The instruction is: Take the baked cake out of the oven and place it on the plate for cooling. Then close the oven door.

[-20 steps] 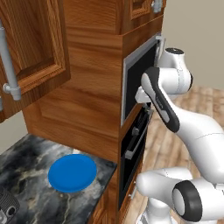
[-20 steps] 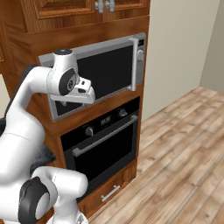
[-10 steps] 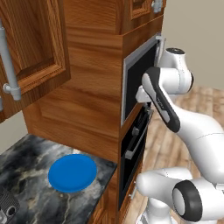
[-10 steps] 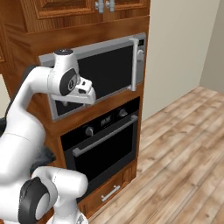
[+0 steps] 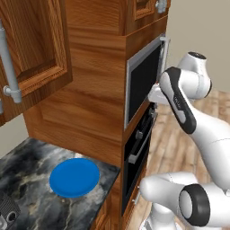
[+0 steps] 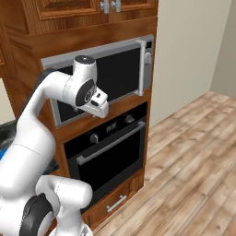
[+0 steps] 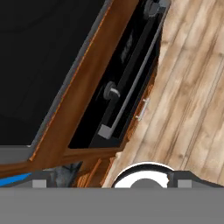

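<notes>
The black oven [image 6: 108,154] sits below the silver-framed microwave [image 6: 115,73]. Its oven door [image 5: 137,152] is closed, and the silver bar handle [image 6: 109,144] runs across the top of the glass. The baked cake is hidden behind that door. The blue plate [image 5: 74,177] lies bare on the dark marble counter, left of the oven column. My gripper [image 6: 102,110] hangs in front of the microwave's lower edge, just above the oven's knobs [image 7: 111,91]. It is open and holds nothing.
Wooden cabinets [image 5: 31,49] surround the oven column. A drawer with a small handle [image 6: 116,203] sits under the oven. Wood floor [image 6: 193,161] stretches out to the right. A wall cabinet's long handle [image 5: 9,63] hangs above the counter.
</notes>
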